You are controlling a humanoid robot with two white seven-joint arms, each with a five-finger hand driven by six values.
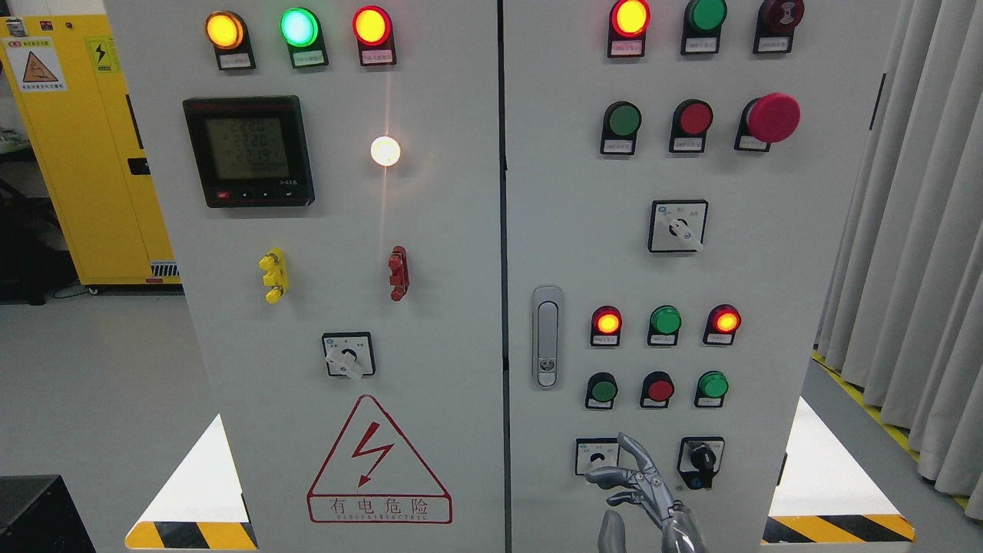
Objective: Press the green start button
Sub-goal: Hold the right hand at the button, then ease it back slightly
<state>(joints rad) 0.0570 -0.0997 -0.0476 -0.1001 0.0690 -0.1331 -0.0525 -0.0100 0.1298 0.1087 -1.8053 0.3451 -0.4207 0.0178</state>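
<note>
Matt grey painted metal on the cabinet doors (445, 307). Glossy plastic on the green button (604, 389), lower right. Brushed silvery metal on the hand (641, 491). Polished metal door latch (547, 336). Soft pleated cloth curtain (914, 253), far right.

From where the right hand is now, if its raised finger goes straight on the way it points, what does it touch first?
Probably the dark green button up and left of the right hand; the finger tilts that way past the white rotary switch. Depth to the panel is unclear.

Grey floor (100, 369) carrying two cabinets

A tall pale control cabinet (461, 307) stands on the floor, its base marked with yellow-and-black hazard stripes (192, 535). Behind it at the left, a yellow cabinet (92, 153) stands on small feet. A black box (38, 514) sits at the lower left.
</note>
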